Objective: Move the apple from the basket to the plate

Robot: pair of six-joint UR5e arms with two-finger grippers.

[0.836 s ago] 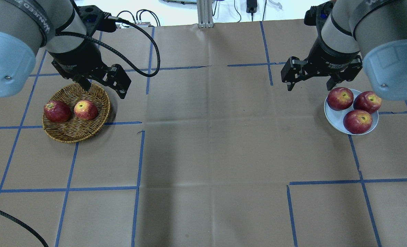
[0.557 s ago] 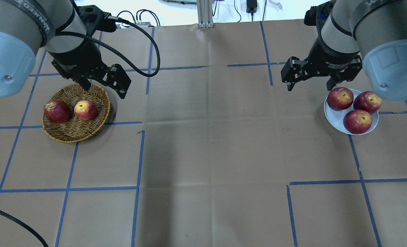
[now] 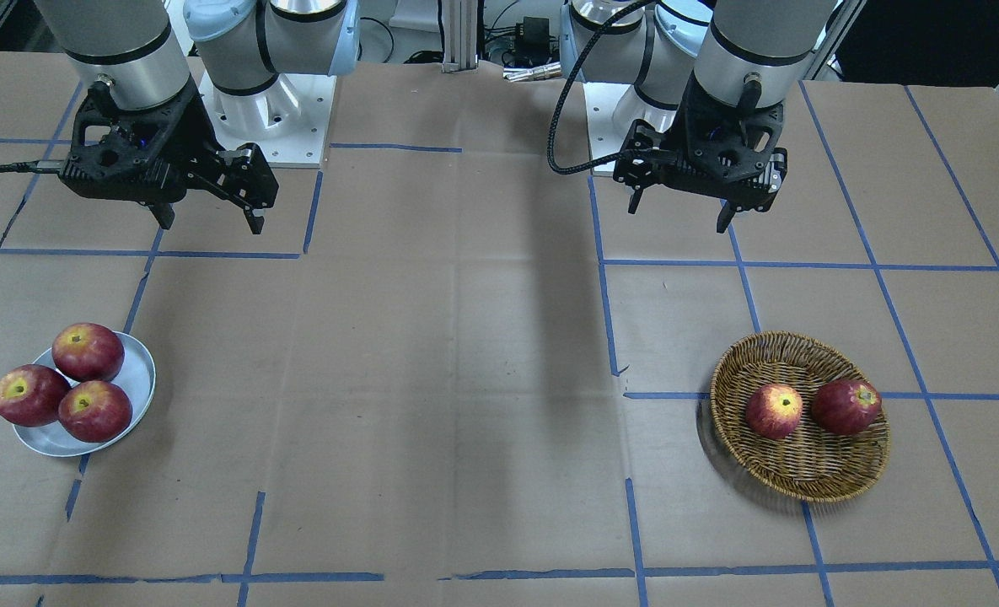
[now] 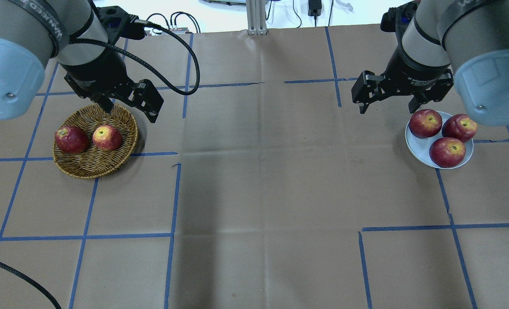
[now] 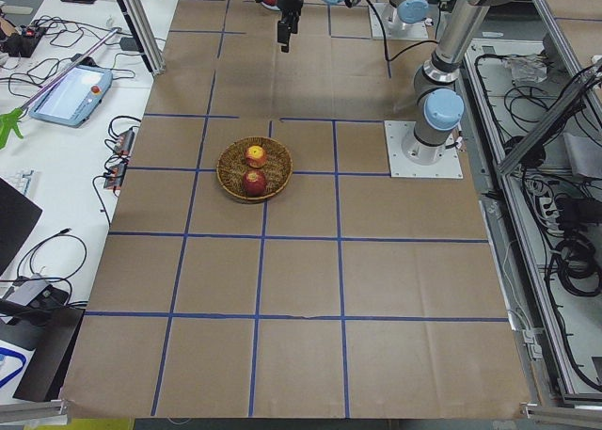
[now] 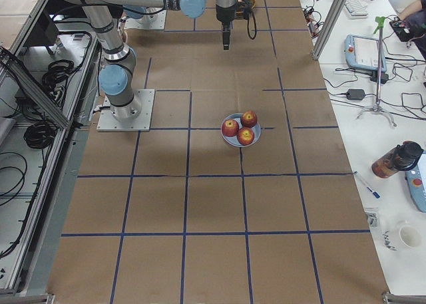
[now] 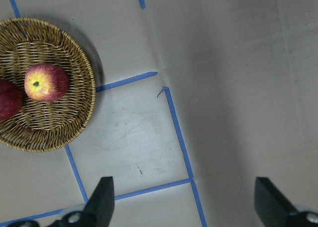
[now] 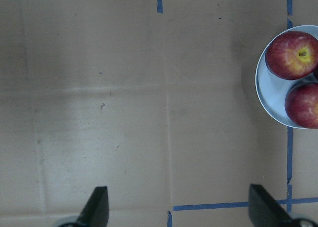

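The apple (image 4: 107, 137), light red with a yellow blush, lies in the brown wicker basket (image 4: 86, 171) at the table's left, next to a dark red apple (image 4: 71, 139). It also shows in the front view (image 3: 774, 410) and the left wrist view (image 7: 46, 82). My left gripper (image 4: 130, 113) is open and empty, raised above bare table to the right of the basket. The pale blue plate (image 4: 415, 148) at the right holds three red apples. My right gripper (image 4: 387, 109) is open and empty, raised just left of the plate's far side.
Brown paper with blue tape lines (image 4: 172, 197) covers the table. A black cable (image 4: 185, 51) loops from the left wrist. The robot bases (image 3: 263, 110) stand at the table's back edge.
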